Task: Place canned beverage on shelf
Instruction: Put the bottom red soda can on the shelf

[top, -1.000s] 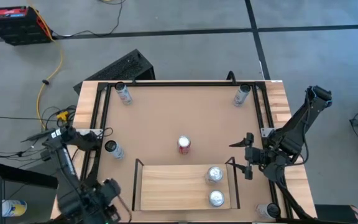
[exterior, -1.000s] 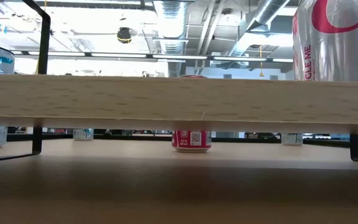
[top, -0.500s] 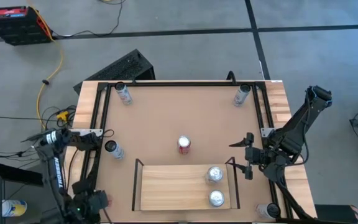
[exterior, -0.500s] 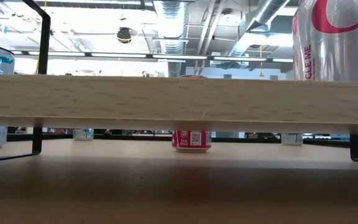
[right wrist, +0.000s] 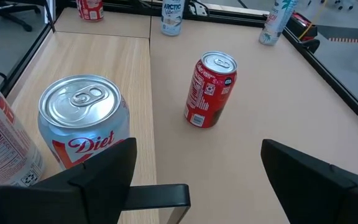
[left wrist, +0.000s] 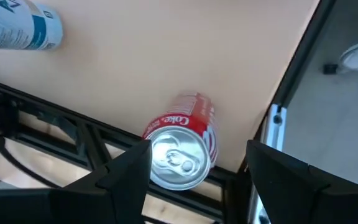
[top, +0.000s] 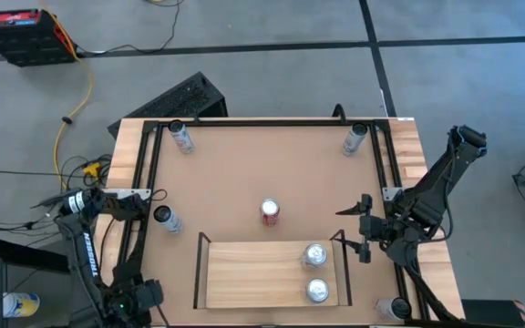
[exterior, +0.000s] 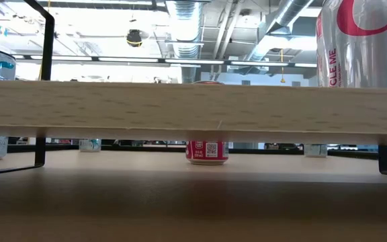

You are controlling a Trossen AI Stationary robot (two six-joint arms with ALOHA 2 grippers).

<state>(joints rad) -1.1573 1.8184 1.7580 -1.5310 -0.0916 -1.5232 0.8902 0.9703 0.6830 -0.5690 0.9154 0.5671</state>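
Observation:
The shelf, a pale wood board with black end rails, stands at the table's near edge. Two silver cans stand on its right end. A red can stands on the tabletop just beyond the shelf. It also shows in the right wrist view. My right gripper is open and empty, level, right of the shelf. My left gripper is open above the table's near left corner. Its fingers stand either side of a red cola can, which stands upright there.
Slim cans stand at the far left, far right, left and near right of the table. A black frame rims the brown top. A silver diet can is nearest my right gripper.
My left arm has moved a little, lowering its gripper slightly over the near left corner. My right arm and all the cans have kept still.

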